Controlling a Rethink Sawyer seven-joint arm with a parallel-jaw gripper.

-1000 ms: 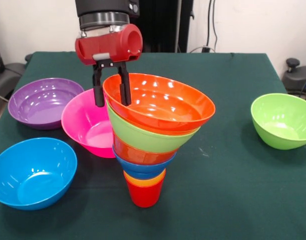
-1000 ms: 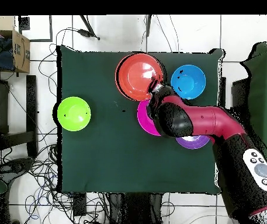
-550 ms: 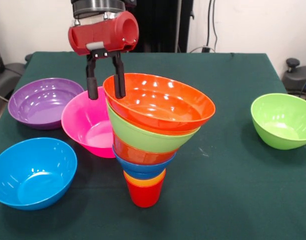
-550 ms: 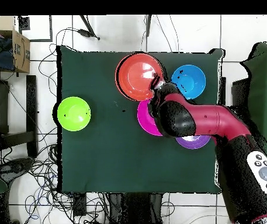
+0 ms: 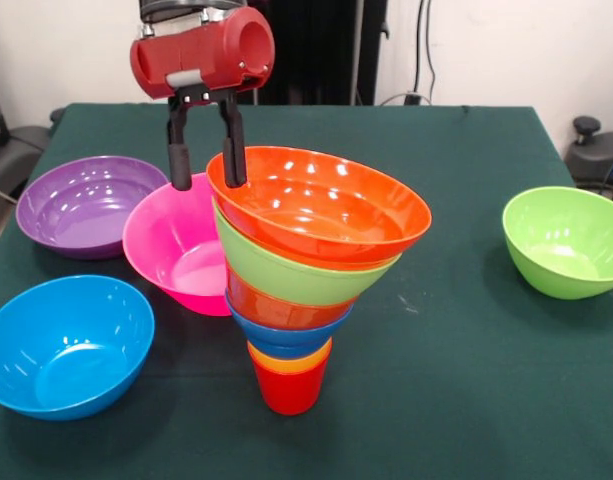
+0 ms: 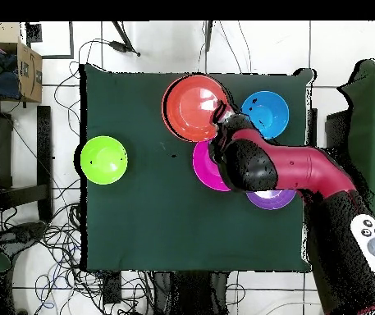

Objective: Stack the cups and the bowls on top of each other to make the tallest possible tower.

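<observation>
While the arm hangs over the stack, the scene reads as follows, largest thing first.

Table (image 5: 466,400): dark green cloth; wide bare stretch between the tower and the lone lime bowl, and along the front right edge.
Arm (image 6: 305,172): red and black, reaching across the purple and pink bowls in the overhead view.
Tower (image 5: 306,270): stands near the table's front edge; red cup (image 5: 289,390) lowest, then orange cup (image 5: 291,360), small blue bowl (image 5: 286,335), small orange-red bowl (image 5: 276,308), lime green bowl (image 5: 286,270), large orange-red bowl (image 5: 321,205) on top, empty.
Light blue bowl (image 5: 66,345): empty, at the front left corner, close to the edge.
Pink bowl (image 5: 171,245): empty, just behind the tower's left side.
Purple bowl (image 5: 86,205): empty, beside the pink bowl, near the left edge.
Lone lime bowl (image 5: 566,240): empty, well apart at the right edge.
Gripper (image 5: 206,170): fingers spread apart, holding nothing, tips level with the top bowl's left rim, above the pink bowl.
</observation>
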